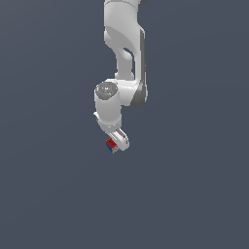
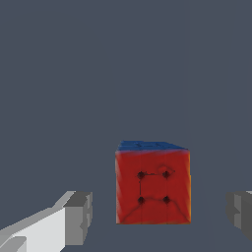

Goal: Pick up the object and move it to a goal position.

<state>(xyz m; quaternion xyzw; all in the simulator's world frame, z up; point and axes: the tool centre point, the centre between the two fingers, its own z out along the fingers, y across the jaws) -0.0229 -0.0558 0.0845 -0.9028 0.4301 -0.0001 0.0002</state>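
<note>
One small cube point(image 2: 153, 184) sits between the two fingers of the robot's gripper point(image 2: 160, 214). It is box-shaped with slightly soft, blurred edges. In the wrist view its largest visible face is red, marked with four dark dots joined by thin dark lines into a rough square. A narrow blue face shows along one adjoining side, and a thin orange-yellow tint runs down one edge.

The fingers point(image 2: 78, 216) are spread apart, with a clear gap on each side of the cube, so neither one touches it. Each finger ends in a blocky grey pad; one finger's smooth white body shows behind its pad, while the other is cut off at the frame edge.

In the exterior view the cube point(image 1: 111, 144) appears as a tiny red and blue speck at the tip of the gripper point(image 1: 116, 142), far smaller than the hand. Above it rises a single arm point(image 1: 125, 63), made of glossy white rounded shells with dark grey joints and a speckled grey circular cap. The worktop point(image 1: 194, 194) is a flat, plain, dark slate-blue surface without texture.
</note>
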